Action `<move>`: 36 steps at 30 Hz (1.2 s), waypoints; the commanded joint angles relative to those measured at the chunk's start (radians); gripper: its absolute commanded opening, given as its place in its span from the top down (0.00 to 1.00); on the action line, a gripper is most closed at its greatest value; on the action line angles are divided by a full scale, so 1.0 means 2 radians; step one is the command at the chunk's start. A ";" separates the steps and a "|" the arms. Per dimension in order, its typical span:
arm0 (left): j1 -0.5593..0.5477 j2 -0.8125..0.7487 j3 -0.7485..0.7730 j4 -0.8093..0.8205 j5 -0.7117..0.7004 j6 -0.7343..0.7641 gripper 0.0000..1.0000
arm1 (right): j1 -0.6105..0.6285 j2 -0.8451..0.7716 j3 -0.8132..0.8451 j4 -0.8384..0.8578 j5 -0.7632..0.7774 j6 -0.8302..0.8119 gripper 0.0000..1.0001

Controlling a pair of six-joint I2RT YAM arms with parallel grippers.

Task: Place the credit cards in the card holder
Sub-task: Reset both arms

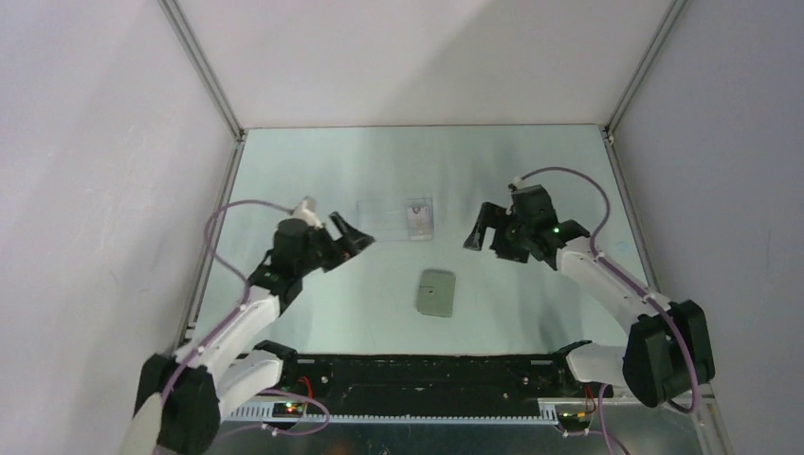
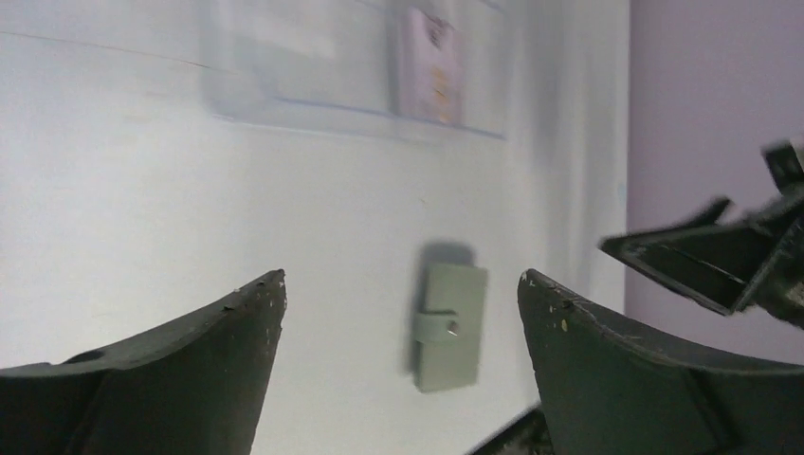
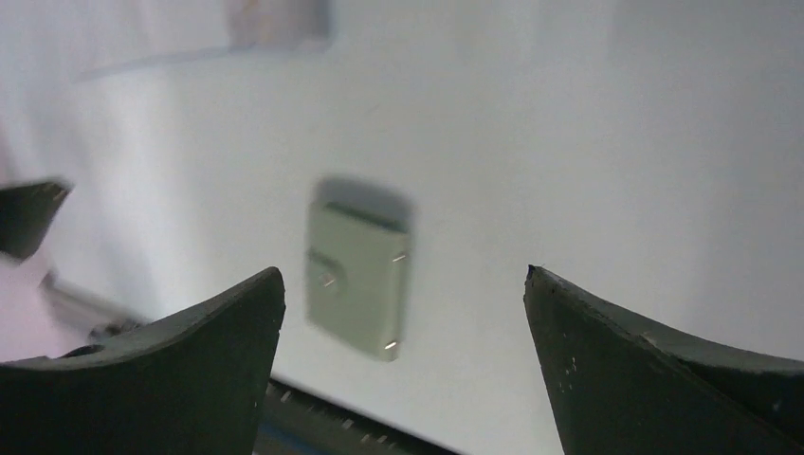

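Observation:
The grey card holder (image 1: 435, 292) lies closed and flat on the table's middle, its snap strap fastened. It also shows in the left wrist view (image 2: 449, 327) and the right wrist view (image 3: 358, 277). A pale credit card (image 1: 418, 217) lies at the right end of a clear plastic case (image 1: 384, 220), farther back. The card also shows blurred in the wrist views (image 2: 429, 66) (image 3: 280, 21). My left gripper (image 1: 353, 237) hovers open and empty, left of the case. My right gripper (image 1: 481, 232) hovers open and empty to its right. Both sit above and behind the holder.
The black base rail (image 1: 427, 370) runs along the table's near edge, just in front of the holder. White enclosure walls with metal corner posts (image 1: 204, 66) close in the table on three sides. The right gripper's finger (image 2: 721, 261) shows in the left wrist view.

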 commanded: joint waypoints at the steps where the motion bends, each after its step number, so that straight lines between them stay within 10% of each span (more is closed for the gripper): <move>1: 0.110 -0.082 -0.054 0.020 0.029 0.046 0.01 | -0.051 -0.061 -0.027 -0.001 0.144 -0.070 0.01; 10: 0.169 -0.142 -0.049 0.002 -0.214 0.228 0.00 | -0.080 -0.131 -0.212 0.279 0.373 -0.228 0.02; 17: 0.170 -0.074 -0.126 0.197 -0.310 0.333 0.00 | -0.168 -0.083 -0.261 0.441 0.232 -0.235 0.19; 20: 0.170 -0.027 -0.155 0.345 -0.297 0.357 0.00 | -0.176 -0.074 -0.291 0.531 0.225 -0.240 0.03; 27: 0.179 0.111 -0.211 0.635 -0.278 0.434 0.00 | -0.212 0.020 -0.309 0.689 0.170 -0.256 0.01; 36: 0.180 0.111 -0.187 0.564 -0.305 0.419 0.00 | -0.213 0.032 -0.316 0.719 0.168 -0.265 0.01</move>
